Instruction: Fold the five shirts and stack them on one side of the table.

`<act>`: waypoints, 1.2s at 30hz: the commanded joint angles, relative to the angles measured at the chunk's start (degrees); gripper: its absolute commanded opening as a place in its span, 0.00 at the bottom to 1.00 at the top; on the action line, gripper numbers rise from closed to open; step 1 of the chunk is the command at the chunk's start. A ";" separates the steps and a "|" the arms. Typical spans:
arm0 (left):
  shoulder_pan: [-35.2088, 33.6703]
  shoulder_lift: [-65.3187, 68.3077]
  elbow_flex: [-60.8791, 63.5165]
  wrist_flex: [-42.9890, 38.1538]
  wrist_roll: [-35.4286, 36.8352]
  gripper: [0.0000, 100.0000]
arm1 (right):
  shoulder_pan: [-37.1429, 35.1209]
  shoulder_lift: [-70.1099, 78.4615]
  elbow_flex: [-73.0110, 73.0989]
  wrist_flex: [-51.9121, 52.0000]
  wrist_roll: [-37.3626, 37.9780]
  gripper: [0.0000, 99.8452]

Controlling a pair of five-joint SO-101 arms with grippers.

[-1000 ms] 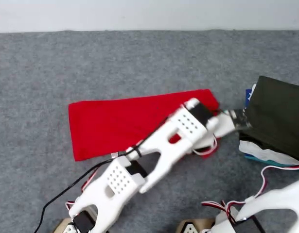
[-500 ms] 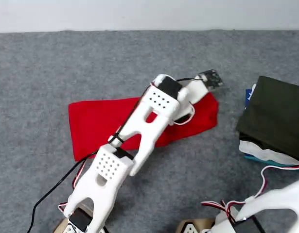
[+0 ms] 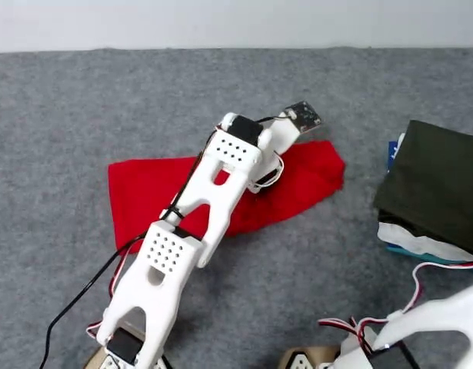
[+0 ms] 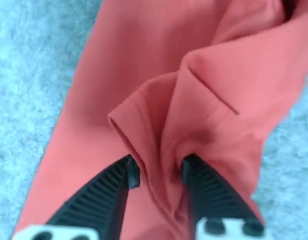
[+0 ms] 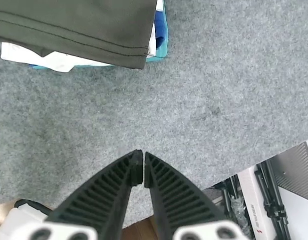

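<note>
Nearest you, your right gripper [image 5: 143, 167] hangs pressed together over the grey table [image 5: 234, 100] beside the stack of folded shirts [image 3: 432, 192] at right, while farther off your left gripper [image 4: 160, 169] sits part open around a raised fold of the red shirt [image 3: 151, 196] mid-table.

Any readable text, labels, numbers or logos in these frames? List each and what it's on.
Nothing can be read as text.
white object past the table edge, right wrist view: dark marking, too blurred to read.
blue cloth in the stack, high view: white mark, too small to read.
red shirt and dark green shirt: no print showing.
</note>
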 commanded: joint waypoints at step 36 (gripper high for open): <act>18.90 -25.49 16.48 5.63 -0.70 0.15 | -0.04 -1.27 -0.18 2.24 1.85 0.02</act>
